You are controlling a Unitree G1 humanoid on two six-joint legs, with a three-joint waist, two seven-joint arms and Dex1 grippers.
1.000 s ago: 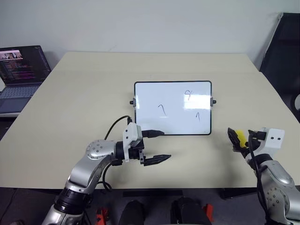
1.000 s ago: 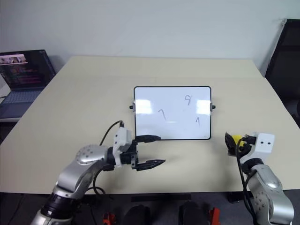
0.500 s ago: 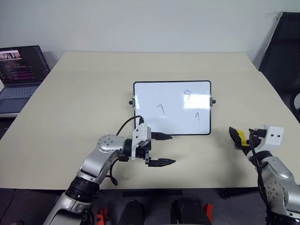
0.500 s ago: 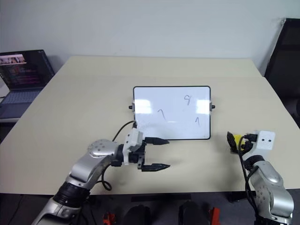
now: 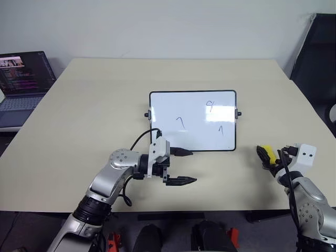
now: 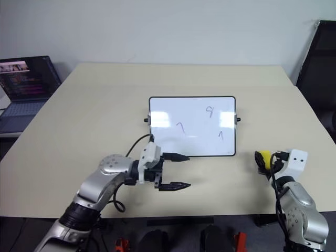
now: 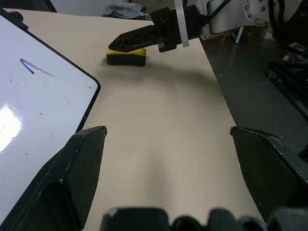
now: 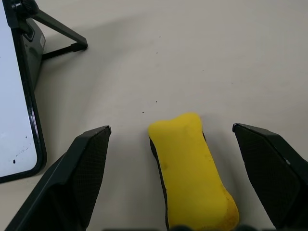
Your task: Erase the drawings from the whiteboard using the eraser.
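Room: you face a plain pale wall (image 5: pixel 173 26); a dark chair (image 5: pixel 317 52) stands off to the right pincer's side, and an open laptop (image 5: pixel 23 84) sits well beyond the left pincer, off the bench's left edge.
Bench: your beige bench (image 5: pixel 94 105) carries everything.
Whiteboard: the whiteboard (image 5: pixel 192 121) stands propped just ahead of the left pincer, between both pincers and farther out.
Drawings: three small dark drawings (image 5: pixel 181 123) remain on it.
Left pincer: your left pincer (image 5: pixel 184 167) hangs released near the board's lower edge, fingers spread, pointing right.
Right pincer: your right pincer (image 8: pixel 180 192) is released, fingers wide.
Eraser: the yellow eraser (image 8: pixel 190 173) lies on the bench between those fingers, untouched.
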